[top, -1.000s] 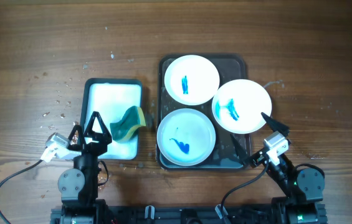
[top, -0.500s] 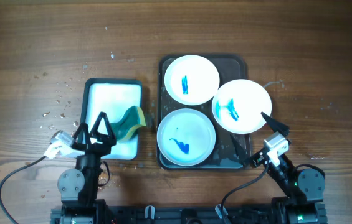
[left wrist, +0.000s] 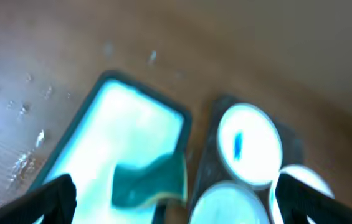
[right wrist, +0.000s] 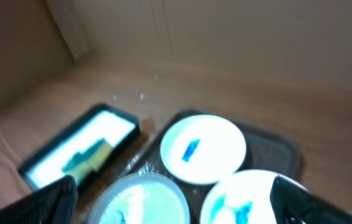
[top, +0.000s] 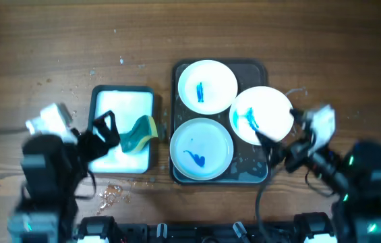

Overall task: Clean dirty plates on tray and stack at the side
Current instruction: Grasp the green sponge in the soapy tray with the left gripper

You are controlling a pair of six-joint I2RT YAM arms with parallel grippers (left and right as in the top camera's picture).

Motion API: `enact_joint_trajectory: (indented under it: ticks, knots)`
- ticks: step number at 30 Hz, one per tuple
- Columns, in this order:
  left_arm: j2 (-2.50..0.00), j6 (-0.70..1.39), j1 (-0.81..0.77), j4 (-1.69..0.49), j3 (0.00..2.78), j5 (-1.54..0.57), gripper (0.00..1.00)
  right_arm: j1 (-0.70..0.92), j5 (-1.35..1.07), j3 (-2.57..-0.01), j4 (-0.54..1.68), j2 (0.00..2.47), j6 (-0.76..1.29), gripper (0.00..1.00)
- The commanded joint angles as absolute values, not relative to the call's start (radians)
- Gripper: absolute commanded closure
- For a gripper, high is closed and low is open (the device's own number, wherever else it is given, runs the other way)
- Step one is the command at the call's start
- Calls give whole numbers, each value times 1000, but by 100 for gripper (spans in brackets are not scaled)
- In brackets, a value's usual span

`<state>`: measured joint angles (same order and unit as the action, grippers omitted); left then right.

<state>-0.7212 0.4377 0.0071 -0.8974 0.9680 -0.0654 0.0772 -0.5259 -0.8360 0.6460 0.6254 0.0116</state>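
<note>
Firstly, at far left the left end effector hangs wide open above the sponge in the white tray; a skewed pinch could snag that rim. Three smeared plates crowd the grey tray, touching. The right plate overhangs its rim, so a nudge might tip it. The right end effector spreads wide. The desk beyond leaves stacking room.
</note>
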Motion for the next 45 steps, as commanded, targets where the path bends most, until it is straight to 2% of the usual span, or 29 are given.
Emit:
enact_joint_trajectory:
  ticks: [1, 5, 10, 11, 13, 14, 15, 17, 21, 24, 27, 28, 29, 30, 35, 36, 37, 38, 39, 42, 45]
  knots:
    - [-1035, 410, 2, -1155, 1258, -70, 0, 75, -517, -1052, 839, 867, 81, 0]
    - [-1248, 403, 2, -1279, 1349, -131, 0, 75, -703, -1079, 899, 1039, 106, 0]
    - [-1425, 381, -11, -1363, 1343, -135, 0, 75, -700, -1078, 959, 1108, 104, 3]
    - [-1463, 317, -35, -1366, 1339, -139, 9, 75, -693, -1074, 964, 1107, 104, 5]
    - [-1522, 314, -83, -1344, 1326, -85, 18, 75, -693, -1073, 970, 1107, 105, 9]
    - [-1550, 314, -109, -1333, 1316, -16, 30, 75, -693, -1073, 971, 1107, 105, 12]
    - [-1588, 314, -141, -1307, 1291, 72, 31, 75, -693, -1073, 982, 1107, 104, 15]
    - [-1640, 312, -179, -1249, 1250, 77, 24, 75, -673, -1071, 1000, 1107, 105, 20]
    - [-1716, 242, -218, -1093, 1164, 80, 25, 75, -644, -1071, 1023, 1107, 105, 23]
    - [-1740, 204, -221, -944, 1105, 84, 36, 75, -644, -1071, 1024, 1107, 105, 26]
    - [-1749, 152, -224, -802, 1024, 68, 59, 75, -644, -1071, 1037, 1107, 105, 28]
    - [-1749, 152, -226, -783, 1008, 65, 69, 75, -644, -1071, 1040, 1107, 105, 28]
    - [-1749, 152, -226, -778, 1000, 62, 92, 75, -644, -1071, 1042, 1107, 106, 29]
    - [-1748, 153, -225, -799, 1002, 75, 96, 75, -644, -1071, 1042, 1107, 107, 30]
    - [-1650, 218, -192, -980, 1084, 124, 96, 75, -644, -1071, 1041, 1107, 107, 30]
    - [-1628, 218, -192, -995, 1097, 124, 84, 75, -644, -1071, 1040, 1107, 107, 30]
    - [-1594, 218, -192, -1008, 1106, 107, 62, 75, -644, -1071, 1040, 1107, 107, 30]
    - [-1569, 218, -192, -1013, 1106, 82, 51, 75, -644, -1071, 1040, 1107, 107, 30]
    - [-1551, 218, -192, -1024, 1106, 54, 47, 75, -644, -1071, 1040, 1107, 107, 30]
    - [-1556, 271, -192, -1072, 1080, 52, 49, 75, -644, -1071, 1041, 1107, 107, 30]
    - [-1556, 416, -192, -1063, 1000, 141, 48, 75, -643, -1071, 1040, 1107, 105, 30]
